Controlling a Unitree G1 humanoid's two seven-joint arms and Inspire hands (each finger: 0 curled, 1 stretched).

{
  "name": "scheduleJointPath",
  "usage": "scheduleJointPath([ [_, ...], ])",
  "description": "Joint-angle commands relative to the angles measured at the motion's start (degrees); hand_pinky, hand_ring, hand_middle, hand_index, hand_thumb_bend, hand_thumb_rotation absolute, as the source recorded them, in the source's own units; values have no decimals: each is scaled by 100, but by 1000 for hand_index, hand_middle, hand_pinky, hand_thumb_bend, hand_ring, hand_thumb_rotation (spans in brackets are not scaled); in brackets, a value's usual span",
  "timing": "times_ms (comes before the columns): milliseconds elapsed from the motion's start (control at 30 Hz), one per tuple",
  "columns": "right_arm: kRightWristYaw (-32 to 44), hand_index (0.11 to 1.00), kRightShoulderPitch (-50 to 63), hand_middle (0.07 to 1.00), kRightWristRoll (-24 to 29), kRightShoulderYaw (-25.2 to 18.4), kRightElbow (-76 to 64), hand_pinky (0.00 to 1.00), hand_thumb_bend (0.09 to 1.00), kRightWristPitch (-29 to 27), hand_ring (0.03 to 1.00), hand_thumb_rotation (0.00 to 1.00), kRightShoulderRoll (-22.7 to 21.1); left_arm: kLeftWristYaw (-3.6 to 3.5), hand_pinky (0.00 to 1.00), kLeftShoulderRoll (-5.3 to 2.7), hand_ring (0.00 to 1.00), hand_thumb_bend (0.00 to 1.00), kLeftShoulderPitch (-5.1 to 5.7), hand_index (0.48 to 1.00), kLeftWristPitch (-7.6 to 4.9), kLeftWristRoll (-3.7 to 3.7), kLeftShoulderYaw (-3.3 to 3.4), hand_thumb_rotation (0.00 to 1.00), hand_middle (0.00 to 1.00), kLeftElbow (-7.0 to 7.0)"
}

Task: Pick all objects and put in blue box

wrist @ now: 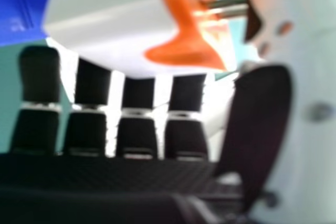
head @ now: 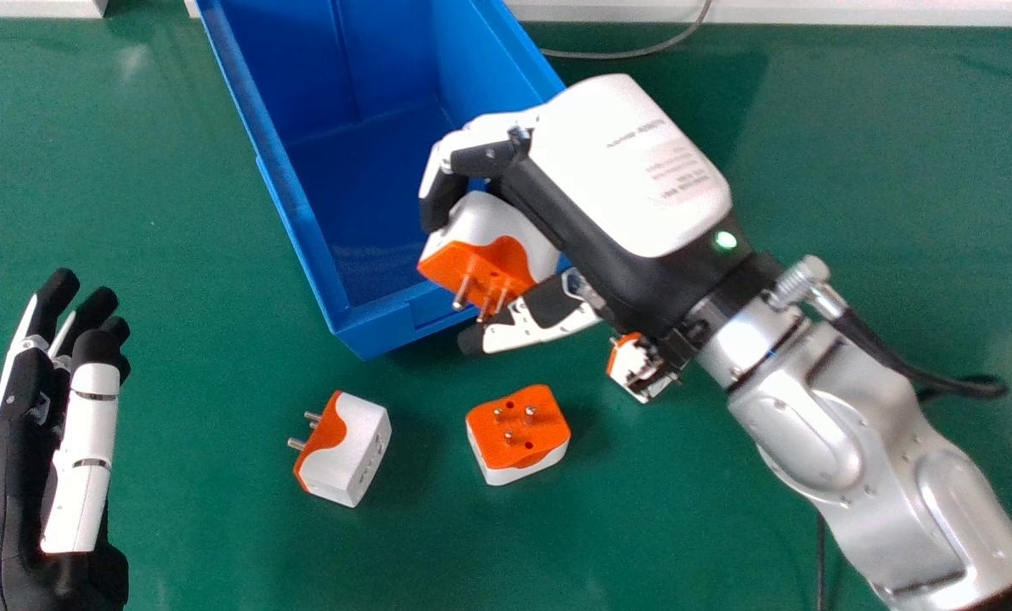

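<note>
Left of the blue box and well apart from it, you will find the left hand point(head: 14, 492), above the green tabletop point(head: 209, 543), its fingers extended and the thumb beside them, holding no item. Between that hand and the middle adapter, on the near side of the box, lies a white and orange plastic plug adapter point(head: 353, 445), resting on its side with metal pins pointing left. Next, you have the open, deep, straight-walled blue plastic box point(head: 379, 327); its bare floor shows beside the right hand. Just outside the box's near wall, a second white and orange adapter point(head: 519, 433) lies with its orange face and pins up.

Over the box's near right part, note the right hand point(head: 625, 170), fingers bent round a boxy white adapter with an orange pin face point(head: 493, 216), thumb on the opposite side. You can confirm in the right hand view that this adapter sits between fingers and thumb. Its pins face away from the box, toward the near side. Right of the box's near end, on the tabletop, record a further white and orange adapter point(head: 625, 361), partly hidden by the right wrist. Beside the box's far right, a thin grey cable point(head: 633, 55) curves across the table.
</note>
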Motion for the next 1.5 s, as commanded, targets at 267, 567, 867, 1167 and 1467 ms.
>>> scheduleJointPath([
  [267,-352,493,-1157,523,-107,268,1219,316,492,146,429,0,421,-17,932,19,902,454,17,916,-27,-84,-13,651,888,-84],
  [567,-652,506,-2131,525,-279,555,2665,310,491,513,427,0,852,-92,932,71,905,459,-29,913,-87,-100,0,657,895,-20],
  [867,-1468,508,-3350,540,-275,781,4746,303,490,666,432,0,1347,-87,920,97,901,446,-55,898,0,-59,-27,647,897,-14],
  [1167,-1956,499,-4215,549,-214,933,6327,315,491,705,438,0,1691,-116,916,113,900,444,-70,887,-99,-103,5,651,883,95],
  [1467,-2195,498,-4633,547,-112,1057,7275,319,492,817,437,0,1897,-192,921,189,901,443,-88,888,-124,-117,38,651,882,184],
])
